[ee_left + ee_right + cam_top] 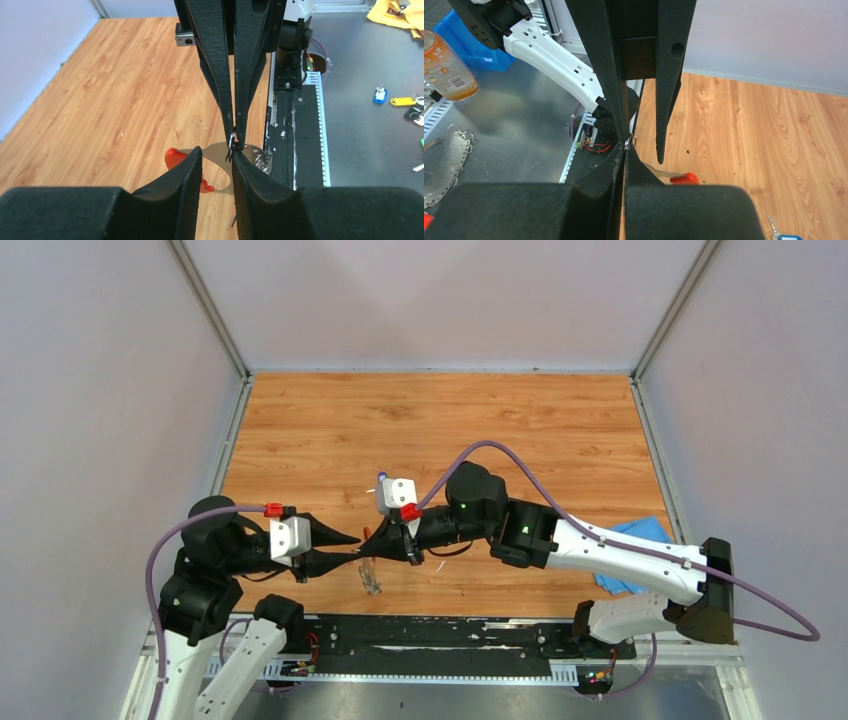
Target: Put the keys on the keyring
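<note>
Keyring (220, 150) looks light, thin stiff wire, prob. slick, metal tags apt to swing; right fingers (241, 100) clenched on its wire, left fingers (187, 175) parted, gripping nothing; best pinched at fingertips.

Wooden table (440, 430): blue cloth (645, 530) at right near edge; blue-headed key (785, 236) on wood.

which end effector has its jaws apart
The left end effector: its jaws stand apart with a clear gap, while the right end effector is pinched shut on the keyring.
</note>
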You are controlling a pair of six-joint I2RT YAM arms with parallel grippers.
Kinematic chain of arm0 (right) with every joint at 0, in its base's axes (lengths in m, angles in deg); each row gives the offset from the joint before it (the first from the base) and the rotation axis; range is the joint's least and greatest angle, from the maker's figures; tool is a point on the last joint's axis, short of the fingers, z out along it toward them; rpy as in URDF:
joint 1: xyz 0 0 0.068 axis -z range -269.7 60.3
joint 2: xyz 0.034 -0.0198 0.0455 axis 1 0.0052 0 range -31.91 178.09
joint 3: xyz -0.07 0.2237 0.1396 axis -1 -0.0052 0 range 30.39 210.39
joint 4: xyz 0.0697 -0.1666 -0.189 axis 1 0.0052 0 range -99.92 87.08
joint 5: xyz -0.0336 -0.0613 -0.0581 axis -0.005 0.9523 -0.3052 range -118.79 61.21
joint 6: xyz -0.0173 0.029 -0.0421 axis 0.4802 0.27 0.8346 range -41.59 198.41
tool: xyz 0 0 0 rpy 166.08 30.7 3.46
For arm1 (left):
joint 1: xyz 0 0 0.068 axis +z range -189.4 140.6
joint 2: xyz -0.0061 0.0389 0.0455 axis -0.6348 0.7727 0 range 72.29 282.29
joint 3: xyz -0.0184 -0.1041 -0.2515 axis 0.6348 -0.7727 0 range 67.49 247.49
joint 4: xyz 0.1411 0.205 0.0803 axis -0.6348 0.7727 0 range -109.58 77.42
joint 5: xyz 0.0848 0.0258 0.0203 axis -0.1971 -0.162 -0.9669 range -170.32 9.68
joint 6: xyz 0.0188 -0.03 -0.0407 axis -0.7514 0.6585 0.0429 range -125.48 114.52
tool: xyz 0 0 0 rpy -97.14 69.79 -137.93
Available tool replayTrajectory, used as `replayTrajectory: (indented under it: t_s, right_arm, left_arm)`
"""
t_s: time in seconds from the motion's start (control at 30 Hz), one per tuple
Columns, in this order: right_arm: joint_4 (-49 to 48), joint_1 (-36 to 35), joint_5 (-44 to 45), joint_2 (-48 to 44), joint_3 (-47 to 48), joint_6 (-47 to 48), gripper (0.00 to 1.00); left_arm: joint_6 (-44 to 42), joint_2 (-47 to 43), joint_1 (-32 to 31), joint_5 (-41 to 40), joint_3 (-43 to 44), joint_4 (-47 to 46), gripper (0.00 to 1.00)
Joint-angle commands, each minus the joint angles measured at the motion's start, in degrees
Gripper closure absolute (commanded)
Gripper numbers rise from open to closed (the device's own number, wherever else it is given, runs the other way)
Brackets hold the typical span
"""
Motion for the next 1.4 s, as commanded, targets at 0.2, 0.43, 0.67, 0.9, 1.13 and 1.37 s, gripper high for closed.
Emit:
replayTrajectory:
  t_s: [0.2, 0.43, 0.67, 0.9, 1.13, 1.37]
  right_arm:
    - [3.12, -1.21, -1.55, 0.41, 2.00, 1.21, 1.00]
    - [2.87, -1.20, -2.01, -0.29, 1.48, 1.20, 1.00]
    - [0.52, -1.13, -3.02, -4.02, -0.74, 2.41, 0.70]
    - [1.66, -1.10, 1.47, -10.55, -2.77, 6.48, 0.60]
    - [-1.90, -1.15, 0.41, -12.88, -5.79, 8.21, 0.60]
    - [-0.49, -1.24, -2.95, -9.81, -3.20, 8.61, 0.60]
  left_arm:
    - [-1.44, -0.64, 0.21, -0.33, 1.09, -1.25, 0.92]
    - [-2.87, -0.37, 0.19, 1.25, 1.29, -1.27, 1.00]
    - [-15.32, -3.83, 0.20, 3.94, -0.54, -1.27, 1.00]
    - [-25.54, -7.44, 0.21, 9.38, -1.71, -1.23, 1.00]
    - [-32.58, -9.57, 0.16, 12.71, -2.09, -1.36, 1.00]
    - [-31.37, -8.99, 0.21, 12.23, -1.47, -1.27, 1.00]
